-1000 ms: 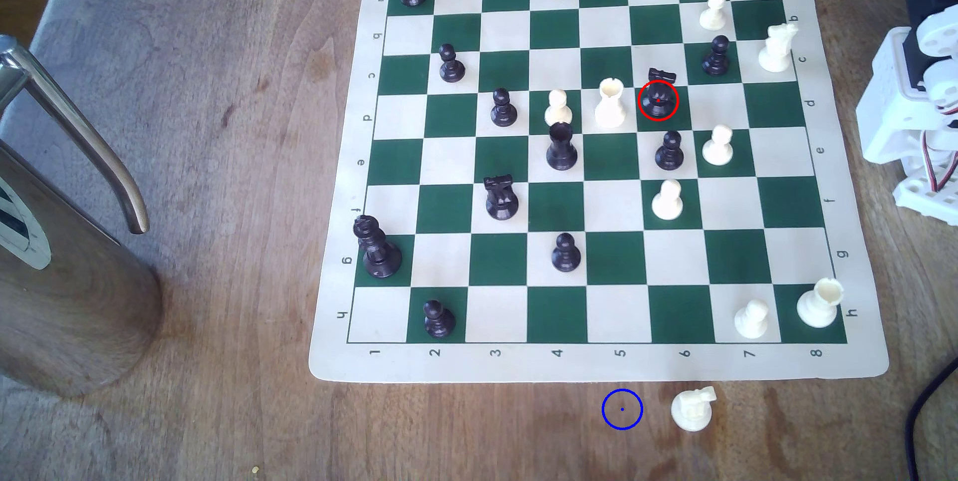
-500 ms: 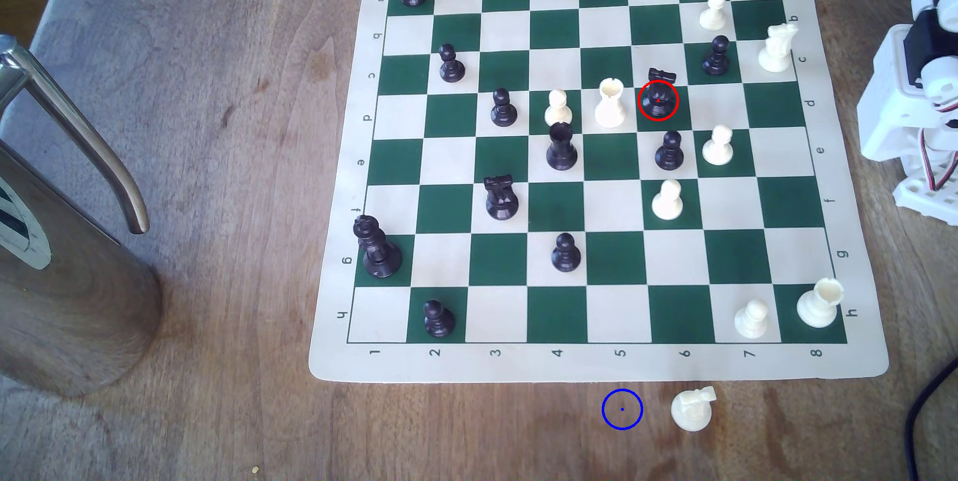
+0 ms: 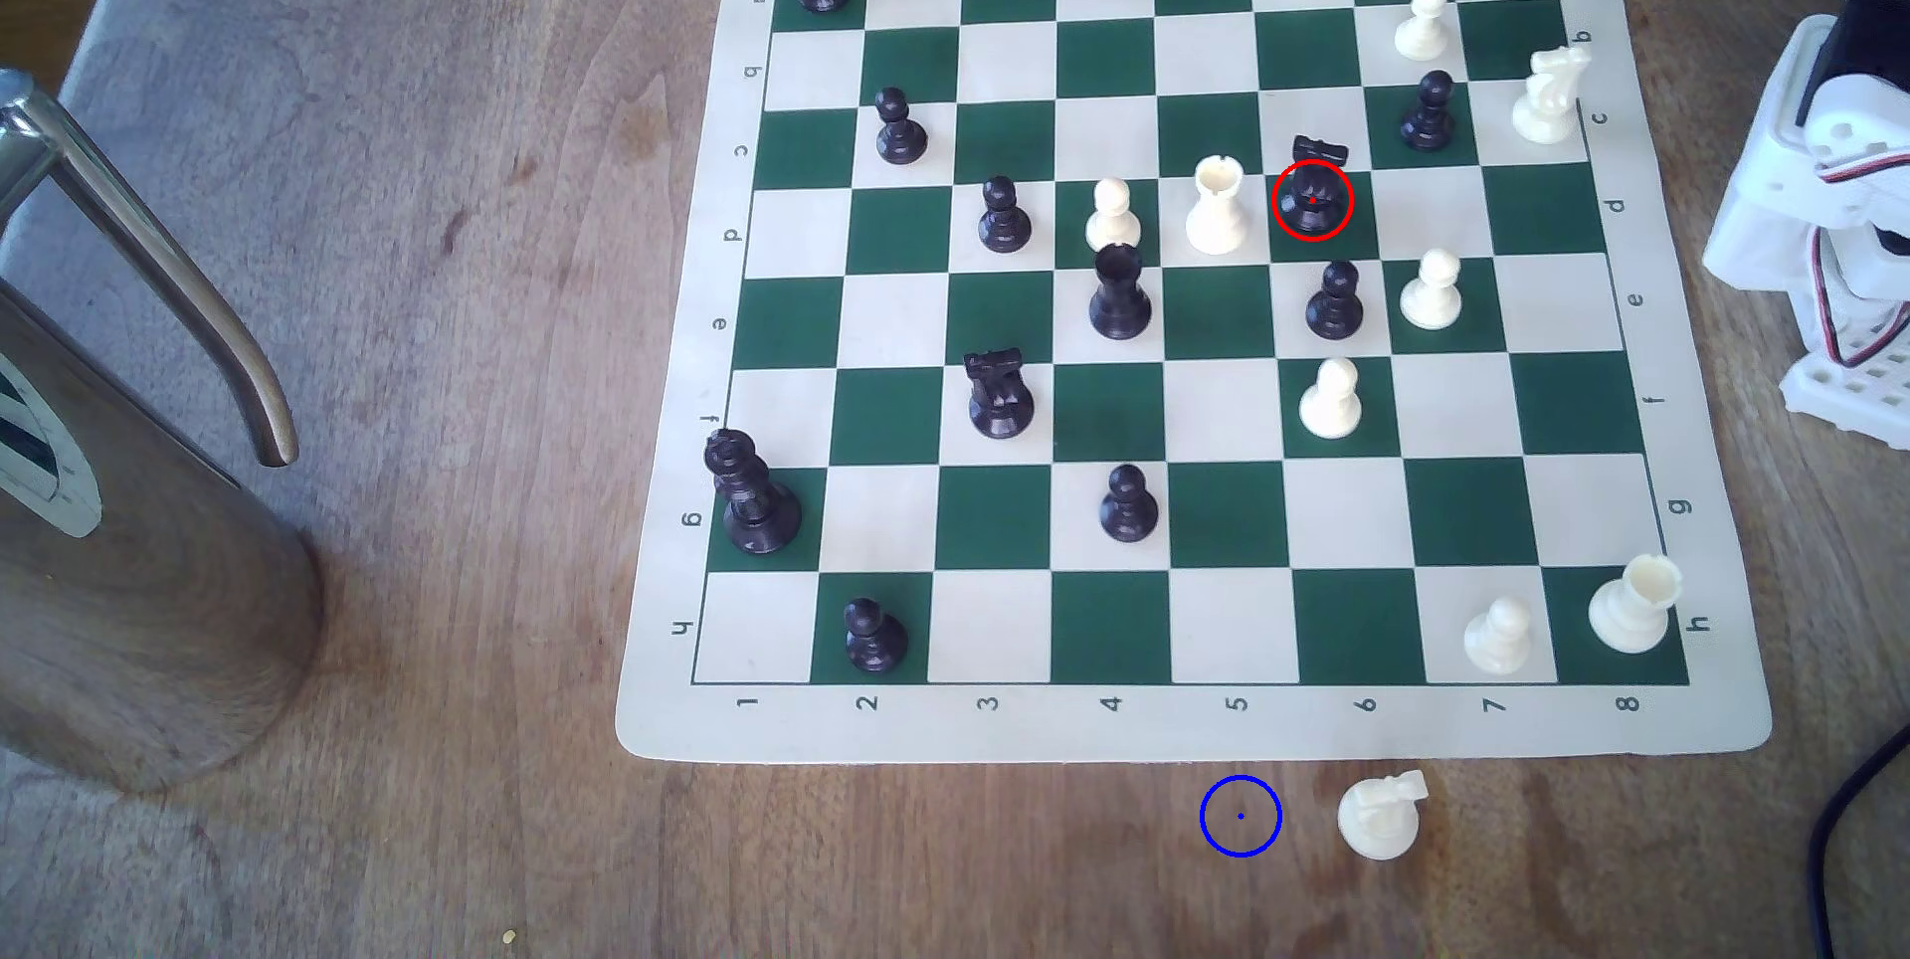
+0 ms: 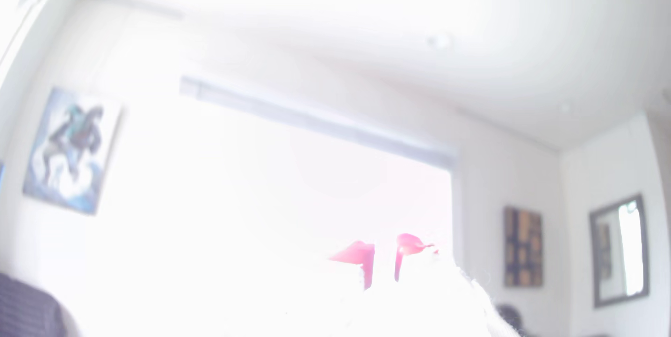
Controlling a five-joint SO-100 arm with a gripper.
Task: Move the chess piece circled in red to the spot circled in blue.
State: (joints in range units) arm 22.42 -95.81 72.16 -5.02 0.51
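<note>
Only the white arm [image 3: 1829,195] at the exterior view's right edge has shifted — the black knight [image 3: 1313,195] sits untouched mid-board, far from the blue ring [image 3: 1240,815], and the gripper [image 4: 385,260], pink tips narrowly parted, holds nothing.

On the green-and-cream vinyl chessboard mat [image 3: 1189,727], the red-ringed black knight [image 3: 1313,195] stands just right of a cream rook [image 3: 1215,207] in the exterior view; the blue-ringed spot [image 3: 1240,815] lies off the mat on the brown wooden table [image 3: 465,814], beside a cream knight [image 3: 1380,814].
</note>
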